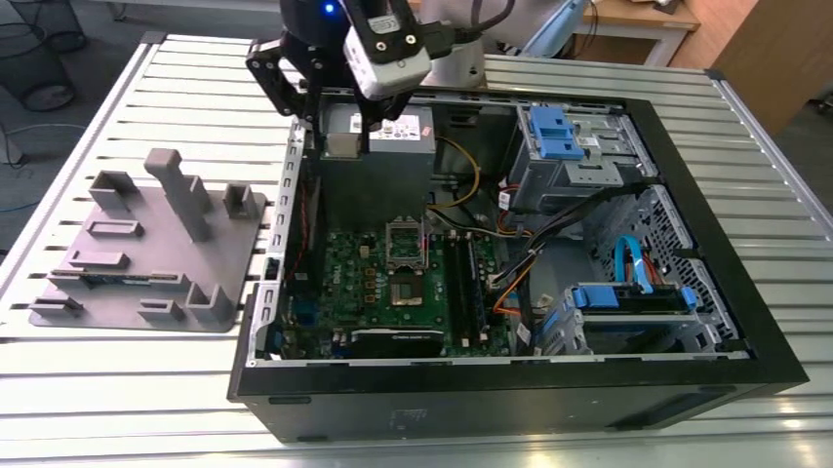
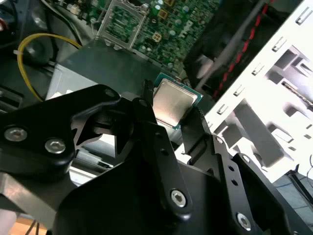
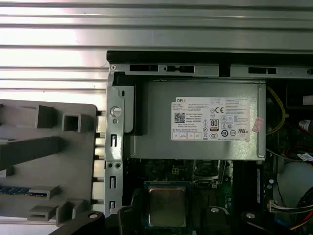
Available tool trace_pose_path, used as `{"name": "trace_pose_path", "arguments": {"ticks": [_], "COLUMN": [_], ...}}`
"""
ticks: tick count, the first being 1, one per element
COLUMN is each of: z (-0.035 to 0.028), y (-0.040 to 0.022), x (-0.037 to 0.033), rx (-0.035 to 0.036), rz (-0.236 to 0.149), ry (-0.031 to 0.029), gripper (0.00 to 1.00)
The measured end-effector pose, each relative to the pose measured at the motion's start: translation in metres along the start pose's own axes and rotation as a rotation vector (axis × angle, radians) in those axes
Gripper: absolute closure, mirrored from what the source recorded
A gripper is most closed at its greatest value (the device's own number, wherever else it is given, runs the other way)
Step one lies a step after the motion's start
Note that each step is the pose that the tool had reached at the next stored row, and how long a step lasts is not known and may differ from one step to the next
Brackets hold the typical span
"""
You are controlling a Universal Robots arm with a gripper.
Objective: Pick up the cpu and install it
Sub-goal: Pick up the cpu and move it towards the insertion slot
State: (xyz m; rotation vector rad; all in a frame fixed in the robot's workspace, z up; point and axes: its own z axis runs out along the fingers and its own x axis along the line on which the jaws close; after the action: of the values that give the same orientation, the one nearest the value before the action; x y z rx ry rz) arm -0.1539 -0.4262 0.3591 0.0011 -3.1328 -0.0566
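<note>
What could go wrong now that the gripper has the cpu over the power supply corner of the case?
1. The gripper pinches the cpu by its thin edges, so it might slip or twist and meet the socket skewed.
2. The open socket lies down on the board beyond the power supply. On the way there, the bulky gripper could clip that box or the yellow cable beside it.

The cpu [image 2: 172,104] is a small flat square with a dull silver lid and a thin green rim. It is gripped at opposite edges between the jaws of the gripper [image 2: 172,111], with its lid facing both wrist views.
</note>
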Motion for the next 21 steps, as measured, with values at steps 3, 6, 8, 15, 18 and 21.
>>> {"name": "trace_pose_path", "arguments": {"ticks": [3,6,8,15,18,21], "z": [0.0,0.0,0.0,0.0,0.0,-0.0001], "y": [0.0,0.0,0.0,0.0,0.0001,0.0], "x": [-0.0003,-0.0007,-0.0011,-0.0012,-0.0029,-0.0065], "rx": [-0.0001,-0.0001,0.0,-0.0001,0.0001,0.0], "rz": [0.0,0.0,0.0,0.0,0.0,0.0], "ry": [0.0002,0.0002,0.0002,0.0001,0.0001,0.0002], "gripper": [0.53,0.53,0.53,0.53,0.53,0.53]}}
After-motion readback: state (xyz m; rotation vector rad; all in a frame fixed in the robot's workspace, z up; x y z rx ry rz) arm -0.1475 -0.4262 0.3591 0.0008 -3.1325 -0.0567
